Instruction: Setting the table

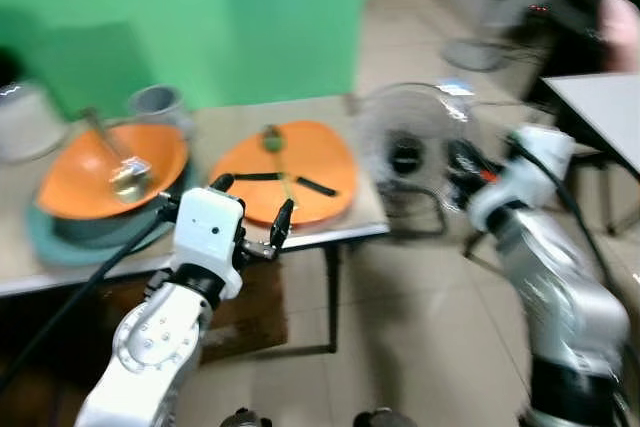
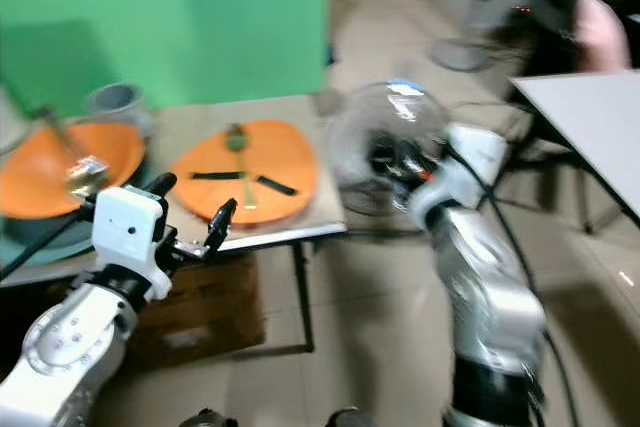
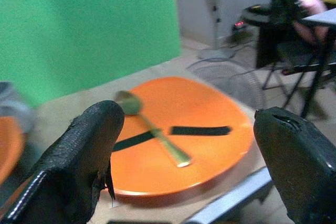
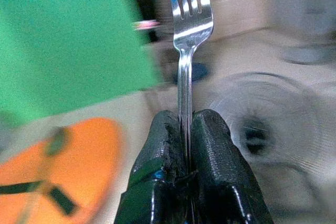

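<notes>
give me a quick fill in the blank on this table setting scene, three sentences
1. The right gripper is shut on a ____.
2. A spoon lies on the ____ plate near the table's edge.
3. The left gripper, before that plate, has its fingers ____.

Missing words: fork; orange; open

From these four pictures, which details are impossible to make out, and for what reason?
- Right claw: in both eye views, motion blur and the arm hide its fingers; the right wrist view shows them shut on the fork.
- Item in the orange bowl: too blurred in the eye views to name.
- Grey cup: its contents are hidden by its wall.
- Floor fan: smeared by camera motion.
- Pink shape: cut off by the edge.
</notes>
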### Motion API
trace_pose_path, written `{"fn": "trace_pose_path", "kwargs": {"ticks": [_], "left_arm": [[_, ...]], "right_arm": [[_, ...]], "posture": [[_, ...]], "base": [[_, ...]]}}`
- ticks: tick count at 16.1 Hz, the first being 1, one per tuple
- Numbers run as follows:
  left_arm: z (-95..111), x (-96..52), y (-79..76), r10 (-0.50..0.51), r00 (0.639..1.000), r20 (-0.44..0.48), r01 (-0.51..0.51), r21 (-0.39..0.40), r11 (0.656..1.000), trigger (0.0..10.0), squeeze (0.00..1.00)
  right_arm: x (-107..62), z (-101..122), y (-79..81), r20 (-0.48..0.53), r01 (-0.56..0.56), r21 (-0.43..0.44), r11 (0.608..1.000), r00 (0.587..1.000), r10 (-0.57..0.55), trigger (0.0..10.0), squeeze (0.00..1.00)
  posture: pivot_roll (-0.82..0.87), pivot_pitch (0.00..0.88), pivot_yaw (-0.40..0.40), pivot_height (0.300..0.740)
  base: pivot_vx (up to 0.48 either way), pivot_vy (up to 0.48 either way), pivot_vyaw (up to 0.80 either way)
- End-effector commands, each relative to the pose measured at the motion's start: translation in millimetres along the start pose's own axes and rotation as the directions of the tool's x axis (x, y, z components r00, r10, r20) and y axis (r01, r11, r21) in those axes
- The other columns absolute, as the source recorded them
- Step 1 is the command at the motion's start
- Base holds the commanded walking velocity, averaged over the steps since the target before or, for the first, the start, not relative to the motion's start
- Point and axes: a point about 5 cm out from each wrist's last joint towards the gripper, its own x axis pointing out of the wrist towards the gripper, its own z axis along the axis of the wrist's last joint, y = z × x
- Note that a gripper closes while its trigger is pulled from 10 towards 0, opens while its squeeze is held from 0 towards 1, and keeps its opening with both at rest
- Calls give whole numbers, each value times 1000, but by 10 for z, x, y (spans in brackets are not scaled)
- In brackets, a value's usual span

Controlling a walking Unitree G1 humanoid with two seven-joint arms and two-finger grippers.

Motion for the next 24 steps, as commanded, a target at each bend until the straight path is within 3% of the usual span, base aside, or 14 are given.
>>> {"fn": "trace_pose_path", "kwargs": {"ticks": [1,4,11,18,24], "left_arm": [[-4,-6,-9,14,1000,3,-14,4,1000,10000,0],[-10,-1,41,94,995,17,-95,24,995,10000,0],[-3,-51,238,188,982,19,-188,25,982,10000,0],[7,-60,453,234,972,18,-235,50,971,10000,0],[7,-61,477,235,972,14,-235,39,971,10000,0]], "right_arm": [[-47,77,36,20,4,-10,1000,1000,-4,10000,0],[-166,19,78,-29,24,-53,998,999,-25,10000,0],[-46,-139,131,-129,111,-90,990,984,-122,10000,0],[36,-197,216,-144,126,-49,991,981,-132,10000,0],[106,-191,311,-144,95,-46,994,984,-101,10000,0]], "posture": [[-97,0,52,740],[-87,0,45,740],[-68,0,17,740],[-61,0,18,740],[-59,2,16,740]], "base": [[0,0,-788],[0,0,-788],[0,0,-788],[324,0,-781],[372,0,-781]]}}
